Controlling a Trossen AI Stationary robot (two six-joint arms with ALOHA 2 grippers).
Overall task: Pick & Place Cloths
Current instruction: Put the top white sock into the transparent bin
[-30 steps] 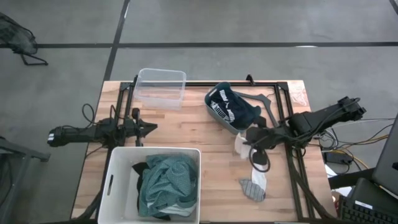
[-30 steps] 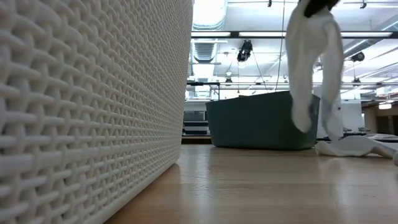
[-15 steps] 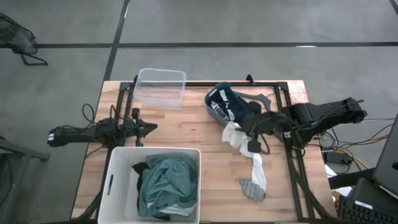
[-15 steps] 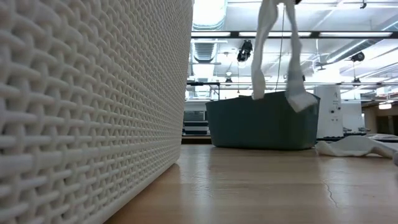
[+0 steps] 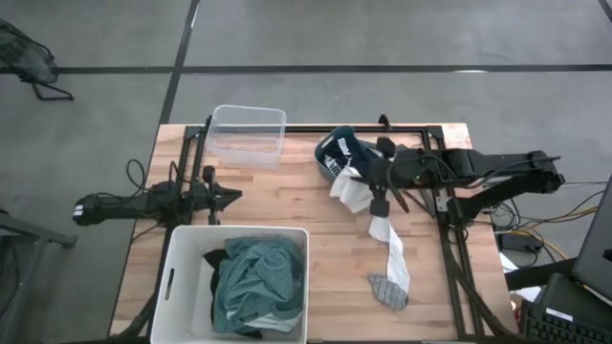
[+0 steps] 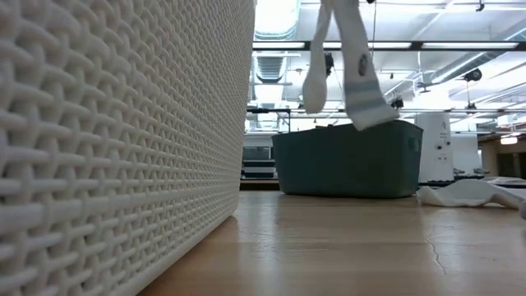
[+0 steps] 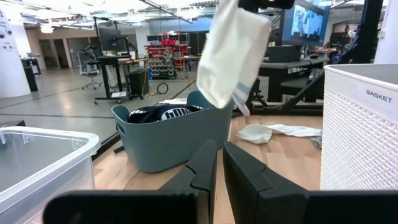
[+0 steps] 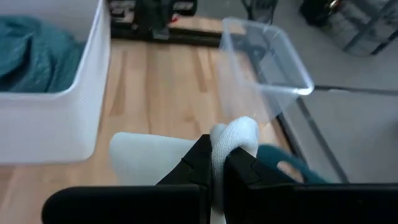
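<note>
a white cloth (image 5: 352, 191) is pinched in the right gripper (image 5: 371, 179), hung over the teal basket (image 5: 335, 164) rim. the left gripper (image 5: 229, 198) is parked, its jaws seemingly nearly closed.

Looks like a big open robotics lab. Exposed ceiling ducts (image 6: 277, 25), desks with monitors (image 7: 306, 22), concrete floor (image 5: 382, 33) around the table

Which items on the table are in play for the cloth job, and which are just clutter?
In play: white cloth held by the right gripper; white cloth on the table; teal cloth in the white basket; dark cloth in the teal basket.

Clutter: clear tub; left gripper, parked.
</note>
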